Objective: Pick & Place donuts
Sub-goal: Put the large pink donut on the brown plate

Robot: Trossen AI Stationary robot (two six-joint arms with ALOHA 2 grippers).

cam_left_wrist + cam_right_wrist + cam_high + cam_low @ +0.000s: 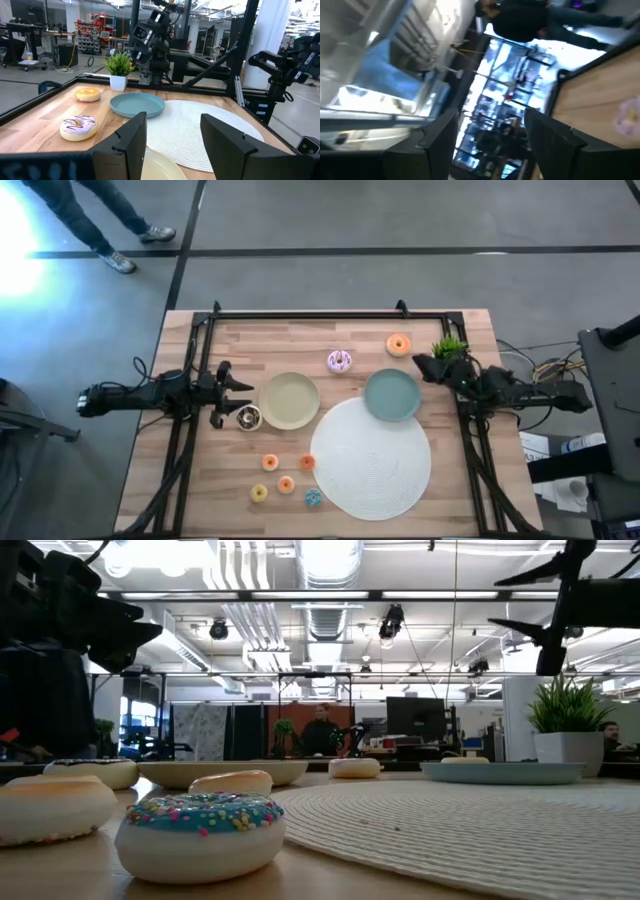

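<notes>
Wood table (450, 480): brown-white donut (248, 417) just beside left end effector (226, 393), fingers apart.

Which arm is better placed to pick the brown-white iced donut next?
Left. The left gripper, open, hovers right beside the brown-white donut near the beige plate; the right gripper is across the table.

Left gripper (172, 145) fingers spread apart, nothing between them, near the rim of a beige plate (160, 167). Purple-white donut (78, 127) lies on the wood table (30, 127). Orange donut (88, 94) farther off, near a potted plant (119, 70). Teal plate (137, 104) touches or overlaps the white mat (200, 127) edge. Right arm (152, 37) rises behind the plant. Black frame rail (35, 100) runs along the table edge.
</notes>
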